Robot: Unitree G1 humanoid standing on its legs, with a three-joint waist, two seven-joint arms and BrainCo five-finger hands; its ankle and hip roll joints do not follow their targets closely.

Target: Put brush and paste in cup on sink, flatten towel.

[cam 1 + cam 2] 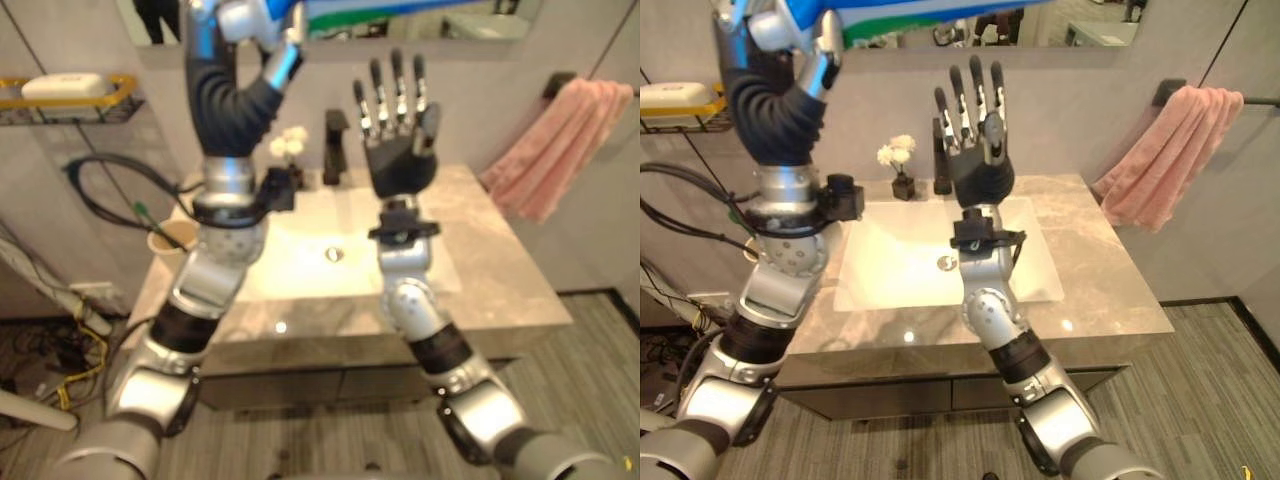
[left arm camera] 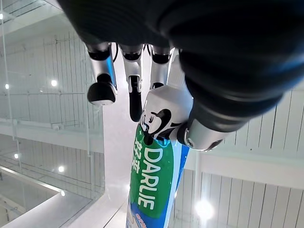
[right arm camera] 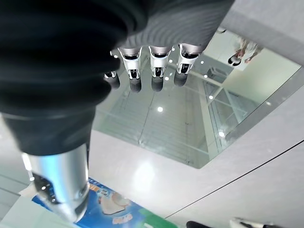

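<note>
My left hand (image 1: pixel 252 22) is raised high by the mirror, shut on a blue and green toothpaste pack (image 1: pixel 400 10). In the left wrist view the thumb (image 2: pixel 166 114) and fingers curl round the pack (image 2: pixel 149 185). A tan cup (image 1: pixel 174 238) stands on the counter's left end, with a thin green stick (image 1: pixel 144 212) rising from it. My right hand (image 1: pixel 396 115) is held upright over the sink basin (image 1: pixel 300 255), fingers (image 3: pixel 156 66) straight and holding nothing. A pink towel (image 1: pixel 560 145) hangs bunched from a bar on the right wall.
A black faucet (image 1: pixel 335 148) and a small pot of white flowers (image 1: pixel 290 148) stand behind the basin. A yellow wire shelf (image 1: pixel 70 98) with a white soap is fixed on the left wall. The grey marble counter (image 1: pixel 500 270) stretches right of the basin.
</note>
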